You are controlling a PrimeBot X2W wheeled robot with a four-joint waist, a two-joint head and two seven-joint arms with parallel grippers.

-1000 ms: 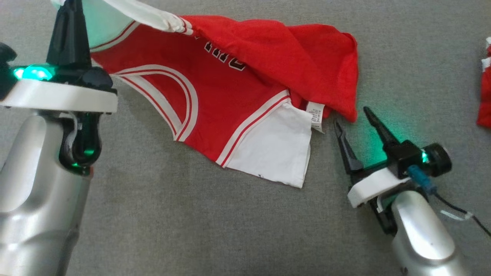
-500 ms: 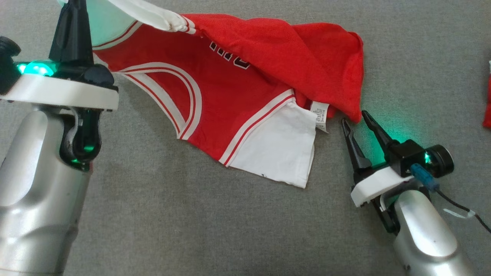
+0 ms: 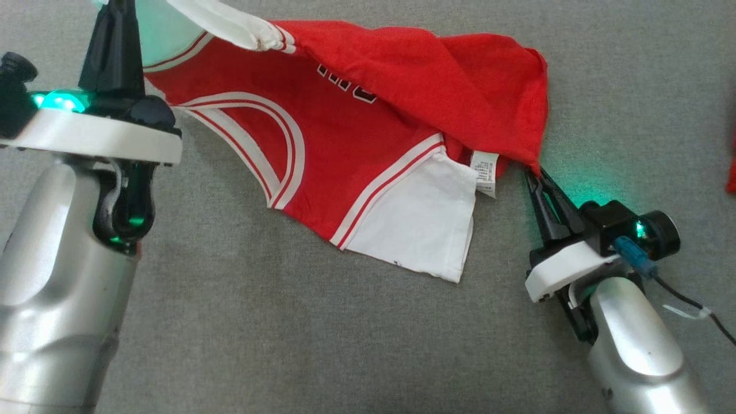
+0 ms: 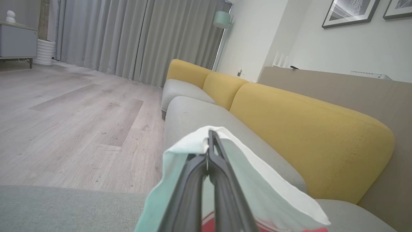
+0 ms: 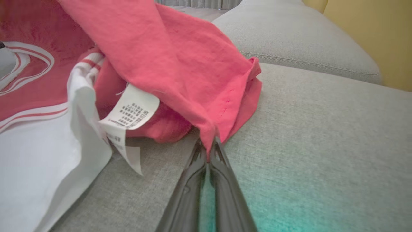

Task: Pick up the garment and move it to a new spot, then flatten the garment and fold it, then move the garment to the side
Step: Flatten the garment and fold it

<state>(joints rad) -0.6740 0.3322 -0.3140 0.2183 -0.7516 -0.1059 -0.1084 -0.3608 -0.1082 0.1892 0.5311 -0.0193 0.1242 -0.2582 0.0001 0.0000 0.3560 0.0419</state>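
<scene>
The garment is a red jersey with white trim and white panels, lying crumpled on the grey sofa seat. At the upper left my left gripper is shut on a white part of it and holds that part raised; in the left wrist view the white cloth drapes over my closed left gripper. My right gripper is shut on the red hem corner at the garment's right. The right wrist view shows the red corner pinched between the tips of my right gripper, with a white care label beside it.
Another red piece of cloth shows at the right edge. Yellow back cushions run behind the grey seats, and a wooden floor lies beyond the sofa's edge. Bare grey seat spreads below the garment.
My right gripper moved up to the red hem corner and closed from open onto it. The left gripper kept its hold on the white part; the picture shifted slightly.
</scene>
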